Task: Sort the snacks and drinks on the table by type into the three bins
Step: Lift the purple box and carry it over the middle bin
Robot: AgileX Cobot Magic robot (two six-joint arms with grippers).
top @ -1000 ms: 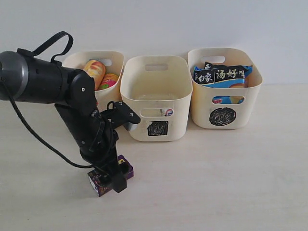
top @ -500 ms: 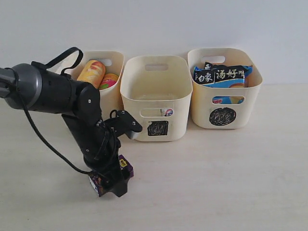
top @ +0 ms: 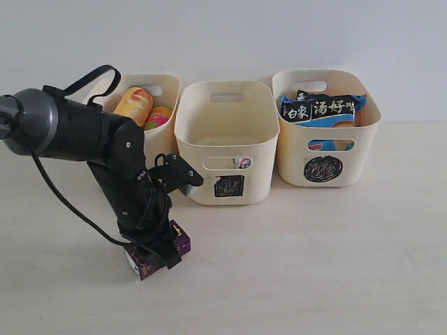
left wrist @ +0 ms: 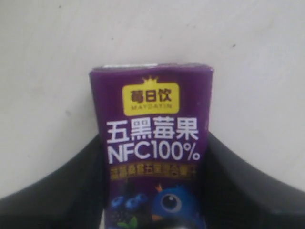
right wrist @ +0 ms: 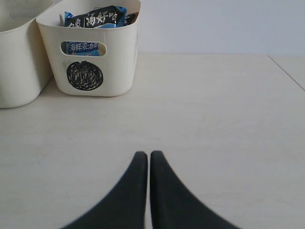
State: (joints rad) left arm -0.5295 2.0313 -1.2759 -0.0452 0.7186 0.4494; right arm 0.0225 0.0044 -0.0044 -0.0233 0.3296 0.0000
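Since 0.5 s ago: left arm has drawn slightly up and toward the left of the exterior view, and the dark purple rectangular drink carton (top: 155,257) has shifted a little with it. Bins and their contents unchanged.

Left gripper (top: 163,252): pinching the purple carton. Left wrist view shows a black finger (left wrist: 71,191) against each long side of the carton, yellow logo facing the camera. Carton lies tilted on the near-left of the pale wood-grain tabletop (top: 335,265), in front of the left and middle bins and apart from both. Cannot tell whether it is resting on the tabletop or just clear of it.

Right gripper (right wrist: 145,155): fingers pressed together, nothing between them, well above bare tabletop. Not seen in the exterior view.

Three cream plastic bins stand in a row at the back:
- Left bin (top: 165,87): yellow-orange chip tube (top: 134,105) and pink chip tube with yellow top (top: 158,117), both leaning inside. Front mark hidden by the arm.
- Middle bin (top: 227,136), black scribbled square on front: no whole item visible inside.
- Right bin (top: 328,157), black scribbled circle on front: blue flat noodle packet (top: 323,109) with a black band of Chinese characters, standing up above the rim.
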